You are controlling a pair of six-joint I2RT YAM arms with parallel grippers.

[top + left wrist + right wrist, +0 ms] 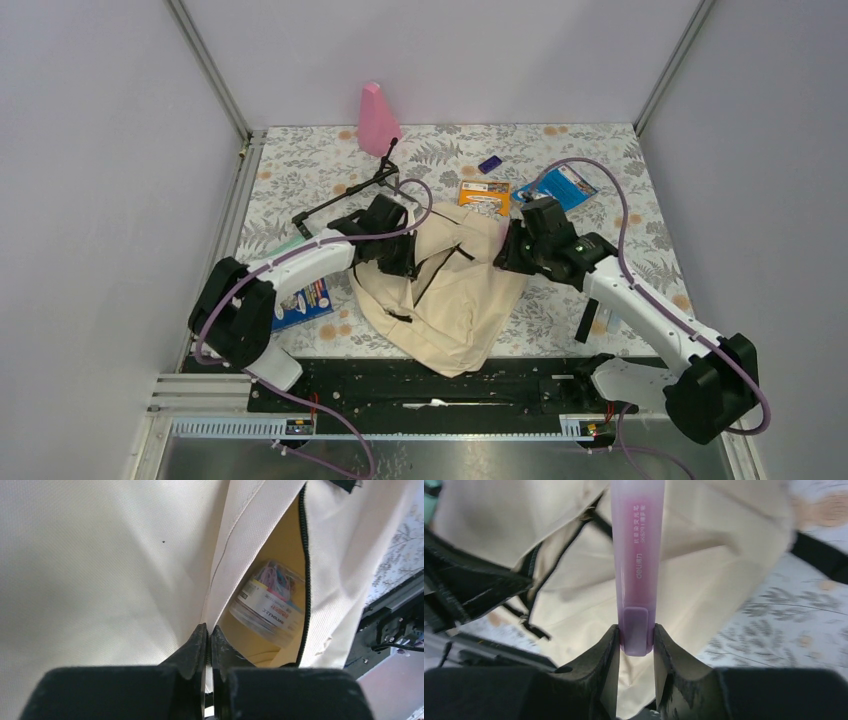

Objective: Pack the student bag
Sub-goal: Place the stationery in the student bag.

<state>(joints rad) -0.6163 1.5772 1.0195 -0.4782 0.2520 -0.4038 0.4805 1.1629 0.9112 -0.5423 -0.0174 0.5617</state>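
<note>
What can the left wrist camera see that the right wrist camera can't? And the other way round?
Only the left wrist view: a clear jar of paper clips lying inside an open pocket of the student bag, and the left gripper shut, seemingly pinching the pocket's edge.
Only the right wrist view: a purple highlighter held by the right gripper, pointing out over the bag.
Both: the cream bag, its black zipper and a bit of flowery table.
</note>
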